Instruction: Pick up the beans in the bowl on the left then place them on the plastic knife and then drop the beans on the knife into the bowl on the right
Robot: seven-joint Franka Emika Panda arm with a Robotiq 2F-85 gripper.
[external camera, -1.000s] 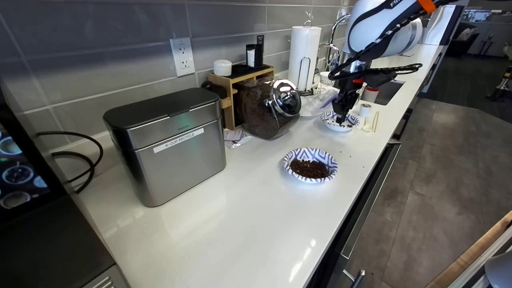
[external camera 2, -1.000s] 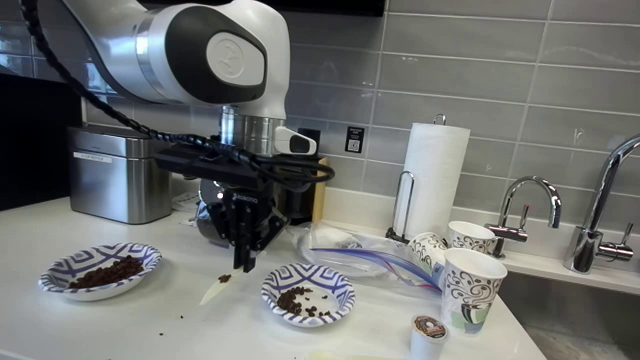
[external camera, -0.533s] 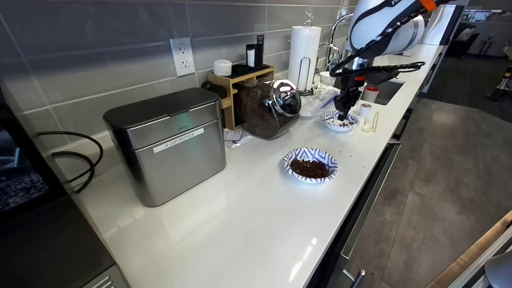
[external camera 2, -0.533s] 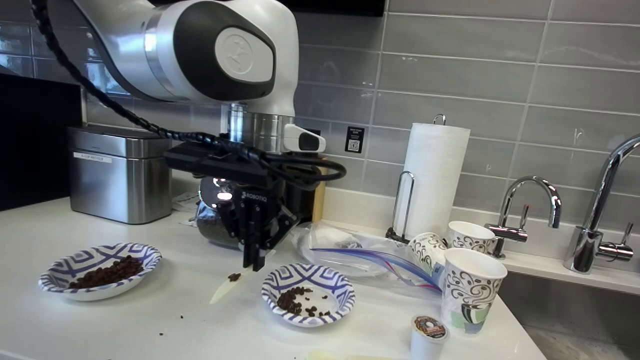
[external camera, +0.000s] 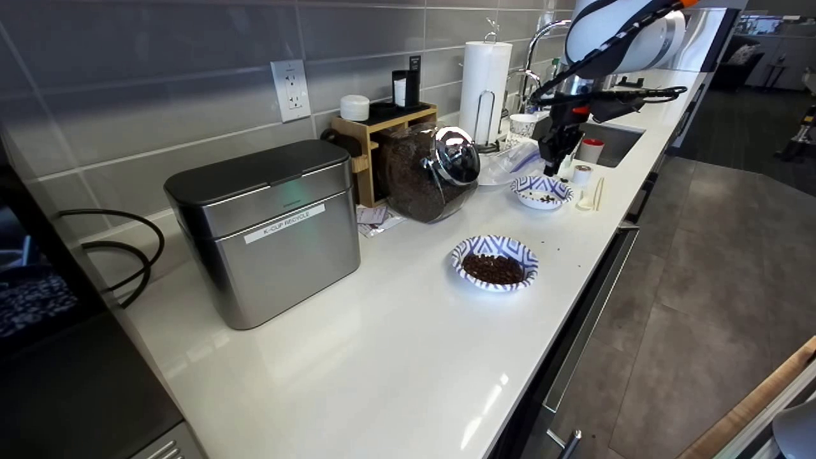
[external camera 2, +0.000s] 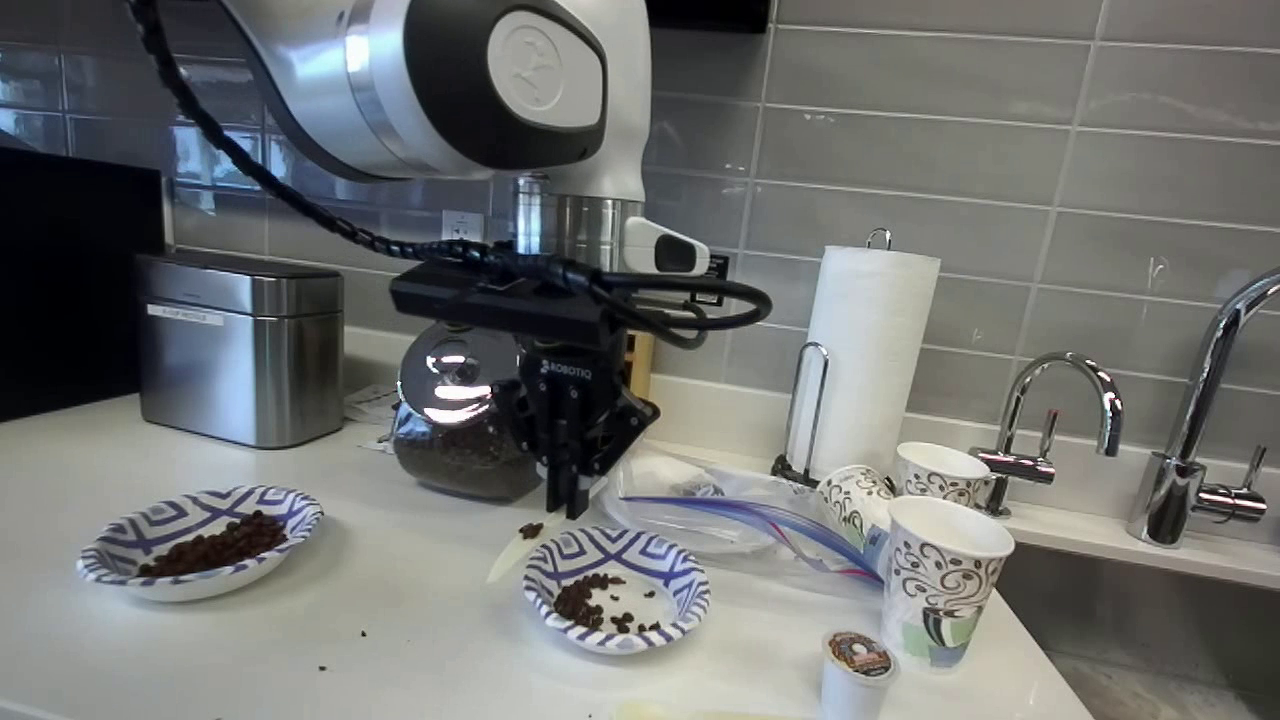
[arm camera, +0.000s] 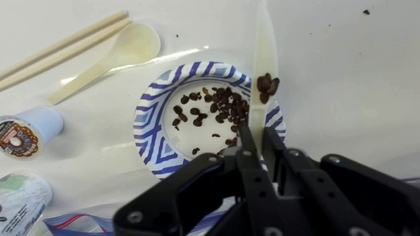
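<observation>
My gripper (external camera 2: 567, 505) is shut on the handle of a pale plastic knife (arm camera: 265, 49), and holds it above the counter. Several coffee beans (arm camera: 267, 85) lie in a small heap on the blade. In the wrist view the knife crosses above one edge of the right bowl (arm camera: 147, 118), which holds scattered beans (arm camera: 226, 108). In an exterior view the blade and gripper are at the left rear of that bowl (external camera 2: 620, 642). The left bowl (external camera 2: 190, 588) holds a larger pile of beans (external camera 2: 215, 548); it also shows in an exterior view (external camera: 464, 271).
A spoon (arm camera: 137, 42), chopsticks (arm camera: 62, 42) and a coffee pod (external camera 2: 858, 670) lie beside the right bowl. Paper cups (external camera 2: 945, 570), a zip bag (external camera 2: 740, 520) and a paper towel roll (external camera 2: 865, 360) stand behind. A glass jar (external camera 2: 460, 430) and steel bin (external camera 2: 240, 350) are at the back.
My gripper has moved toward the right bowl and slightly up, carrying the knife with the beans still on its blade. Both bowls have stayed in place.
</observation>
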